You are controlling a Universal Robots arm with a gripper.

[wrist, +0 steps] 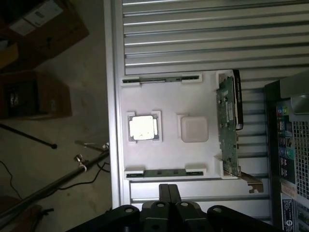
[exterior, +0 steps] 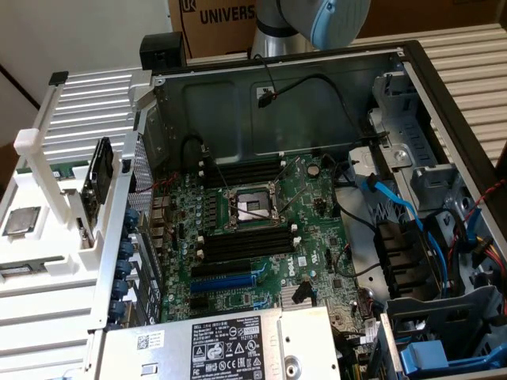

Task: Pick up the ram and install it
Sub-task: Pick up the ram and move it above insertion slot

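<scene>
**Gripper shut above the parts tray, ram in its holder**

The gripper hangs over the white tray with its 2 fingers pressed together and nothing between them. The ram, a thin greenish stick, lies on edge in a white holder at the side of the tray, just beyond the fingertips as the wrist camera sees it. A second stick of the same shape lies in the matching holder on the opposite side of the tray. Neither stick touches the gripper.

Between the 2 holders sit a square processor chip in its own frame and, beside it, a tall white post with a square top. A green circuit card stands on edge at the side of the tray nearest the computer.

The tray rests on a ribbed metal table.

In the exterior view the tray is at the exterior view's left, with the open computer case beside it. Inside the case lies the motherboard, with long black slots near the processor socket and a blue slot closer to the camera. The robot arm shows behind the case, in front of a cardboard box.
</scene>
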